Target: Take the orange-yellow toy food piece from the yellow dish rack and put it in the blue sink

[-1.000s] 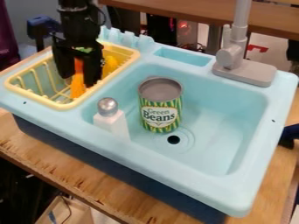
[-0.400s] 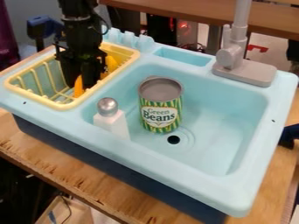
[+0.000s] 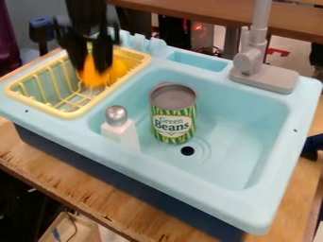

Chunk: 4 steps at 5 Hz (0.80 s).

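Note:
Above the yellow dish rack at the upper left hangs the black gripper, shut on an orange object that is blurred and sticks out below the fingertips. A yellow object lies just to the right of it, in the back part of the dish rack. Inside the basin a green beans can stands upright. The white bottle with a round silver top is at the basin's left side, to the left of the can.
The light blue toy sink rests on a wooden table. A grey faucet rises at its back right, with a shallow recess to the left of it. Dark blue parts show at the right edge.
My gripper first came closer together around the orange object, then rose from the rack. The orange object moved up and slightly right with it. The can and bottle stayed put.

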Motion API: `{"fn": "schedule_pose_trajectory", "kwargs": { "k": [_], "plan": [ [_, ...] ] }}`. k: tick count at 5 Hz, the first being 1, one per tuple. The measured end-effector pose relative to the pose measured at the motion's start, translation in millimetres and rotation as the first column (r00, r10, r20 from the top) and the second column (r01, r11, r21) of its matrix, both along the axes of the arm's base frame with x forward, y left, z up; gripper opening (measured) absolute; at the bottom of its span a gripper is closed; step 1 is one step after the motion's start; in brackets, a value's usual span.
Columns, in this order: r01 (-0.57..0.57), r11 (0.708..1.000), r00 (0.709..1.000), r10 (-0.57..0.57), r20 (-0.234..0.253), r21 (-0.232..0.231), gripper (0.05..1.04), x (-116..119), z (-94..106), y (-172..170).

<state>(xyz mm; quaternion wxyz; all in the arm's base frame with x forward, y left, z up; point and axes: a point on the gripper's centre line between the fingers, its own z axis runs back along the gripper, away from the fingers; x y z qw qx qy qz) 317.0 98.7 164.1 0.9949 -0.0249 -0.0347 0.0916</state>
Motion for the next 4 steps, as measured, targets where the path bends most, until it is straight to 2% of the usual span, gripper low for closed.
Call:
{"fn": "schedule_pose_trajectory", "kwargs": {
  "k": [1, 2, 3, 4],
  "plan": [
    [-0.014, 0.998, 0.993, 0.008, 0.114, 0.053, 0.575, -1.2, 52.2, -30.7],
    [0.056, 0.997, 0.98, -0.065, 0.187, 0.053, 0.575, -1.2, 96.5, -62.0],
    [0.176, 0.984, 0.972, -0.178, 0.151, 0.023, 0.575, -5.0, 88.1, -100.1],
    [0.281, 0.959, 0.959, -0.279, 0.043, -0.047, 0.575, -9.4, 49.1, -131.6]
  ]
}}
